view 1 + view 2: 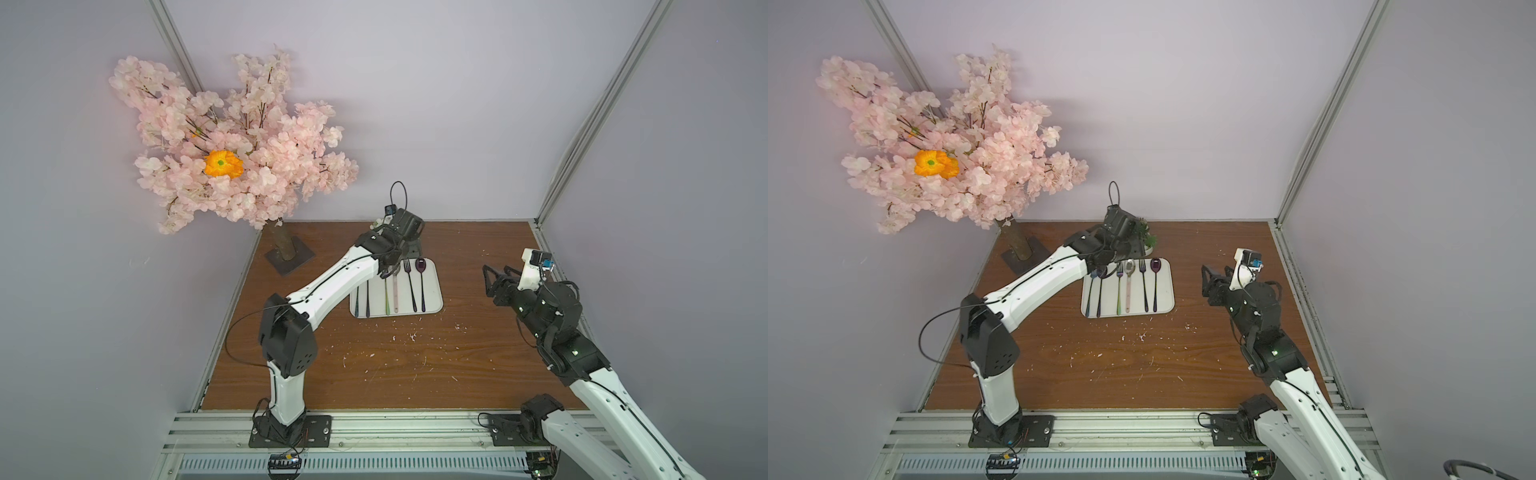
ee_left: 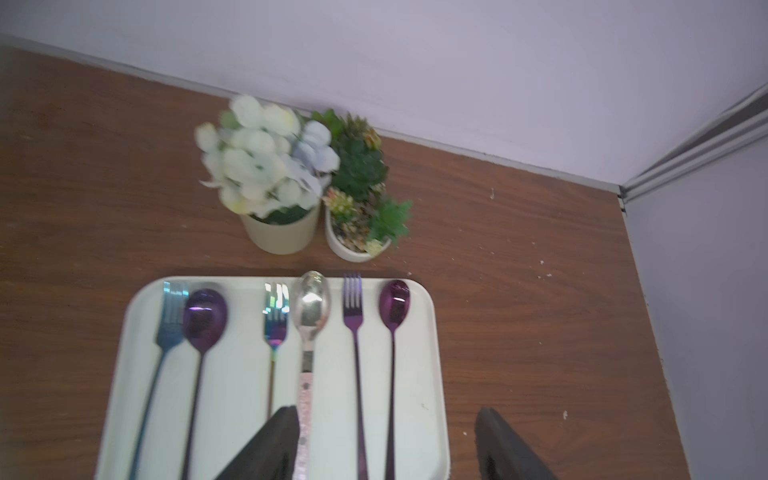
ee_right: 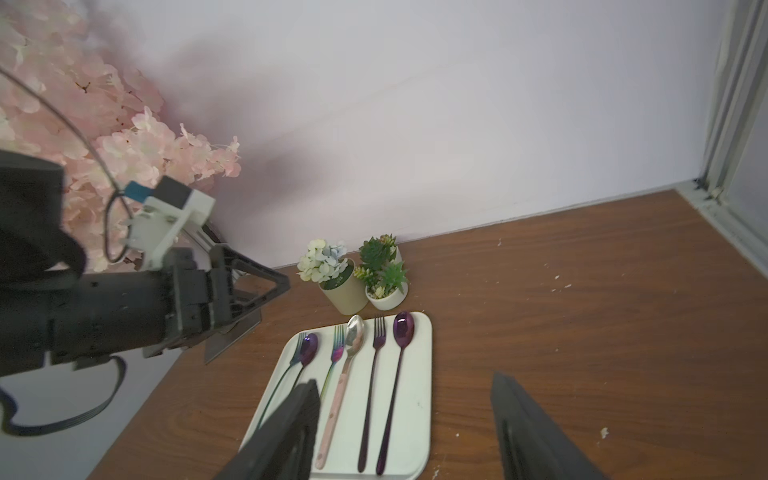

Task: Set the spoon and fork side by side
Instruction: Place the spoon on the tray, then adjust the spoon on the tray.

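A pale tray (image 2: pixel 419 374) sits on the brown surface (image 1: pixel 374 365) with six pieces of cutlery lying flat on it in a row, handles parallel and heads toward the back wall. In the middle of the row, the rainbow fork (image 2: pixel 275 316) and the pink-handled spoon (image 2: pixel 311 307) lie side by side, close but not touching at the heads. On one side of them are a blue fork (image 2: pixel 170 316) and a dark purple spoon (image 2: pixel 205 316), whose heads nearly meet. On the other side are a purple fork (image 2: pixel 353 307) and a purple spoon (image 2: pixel 395 305).

The left gripper (image 2: pixel 386 411) hangs over the tray with its jaws apart and nothing between them. One finger (image 2: pixel 282 440) overlaps the pink handle; I cannot tell whether it touches.

The right gripper (image 3: pixel 403 380) is also spread wide and empty, off to the side of the tray in both top views.

Behind the tray stand a cream pot of white flowers (image 2: pixel 282 232) and a white pot of green plants (image 2: pixel 357 245), just beside each other. A pink blossom tree (image 1: pixel 232 145) fills the far corner.
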Motion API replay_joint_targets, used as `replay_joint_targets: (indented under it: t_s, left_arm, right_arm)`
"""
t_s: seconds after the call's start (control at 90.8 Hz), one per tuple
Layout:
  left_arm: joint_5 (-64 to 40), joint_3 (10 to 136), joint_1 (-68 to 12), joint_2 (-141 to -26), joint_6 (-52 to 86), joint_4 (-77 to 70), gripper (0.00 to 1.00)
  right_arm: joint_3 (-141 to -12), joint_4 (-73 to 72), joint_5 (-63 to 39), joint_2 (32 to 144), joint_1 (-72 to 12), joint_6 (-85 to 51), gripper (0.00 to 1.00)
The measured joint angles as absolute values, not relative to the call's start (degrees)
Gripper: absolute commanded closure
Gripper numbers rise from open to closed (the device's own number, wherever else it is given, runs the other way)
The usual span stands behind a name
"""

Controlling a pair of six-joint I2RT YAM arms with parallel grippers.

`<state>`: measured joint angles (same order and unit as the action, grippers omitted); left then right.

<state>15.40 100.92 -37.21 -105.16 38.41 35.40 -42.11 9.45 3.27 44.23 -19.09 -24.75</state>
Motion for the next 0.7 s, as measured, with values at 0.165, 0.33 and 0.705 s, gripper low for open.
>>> replay_joint_targets:
  t_s: [0.165, 0.33, 0.705]
  left_arm:
    - [16.8, 86.7, -31.5, -97.4, 36.3, 34.2, 0.18]
    - [14.4, 69.8, -25.0, -90.5, 35.1, 31.6, 0.19]
    - [8.8, 47.5, -10.8, -74.3, 36.0, 20.8, 0.16]
  right_arm:
    - [-46.4, 9.5, 0.6, 55.3, -19.1, -22.6, 0.21]
    - [-48.9, 9.6, -0.9, 65.0, -20.4, -21.4, 0.19]
    - [-61.0, 12.0, 5.6, 86.0, -33.8, -19.4, 0.30]
